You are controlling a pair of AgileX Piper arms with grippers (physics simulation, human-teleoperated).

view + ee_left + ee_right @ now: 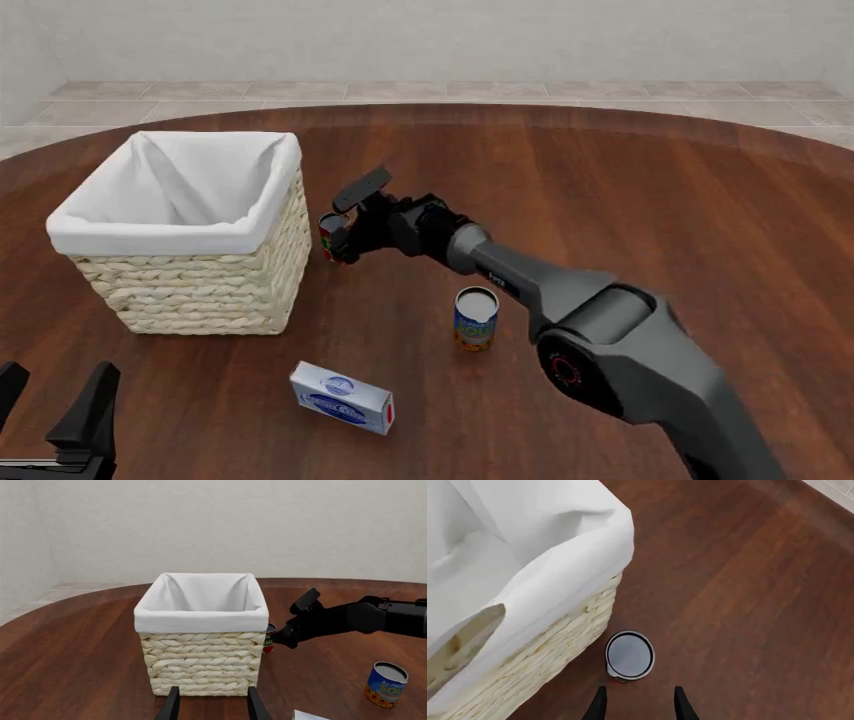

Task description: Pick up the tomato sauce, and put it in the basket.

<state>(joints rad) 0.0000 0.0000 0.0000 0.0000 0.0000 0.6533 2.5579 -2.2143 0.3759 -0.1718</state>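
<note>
Beside the basket (pixel 187 250), the tomato sauce (pixel 629 656) stands upright on the counter (pixel 641 200), just ahead of and below the right claw (pixel 637 703), its fingers spread apart; the left claw (pixel 211 703), also parted, sits farther off.

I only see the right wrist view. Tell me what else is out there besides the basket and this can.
Observer: A blue-and-orange can stands apart from the tomato sauce, nearer the arms' side.
Operator: Report anything else.
Observer: A blue-and-white box lies flat, nearer the arms than the basket.
Operator: Give me the left gripper.
Observer: The left gripper is open, on the near side of the basket, not touching it.
</note>
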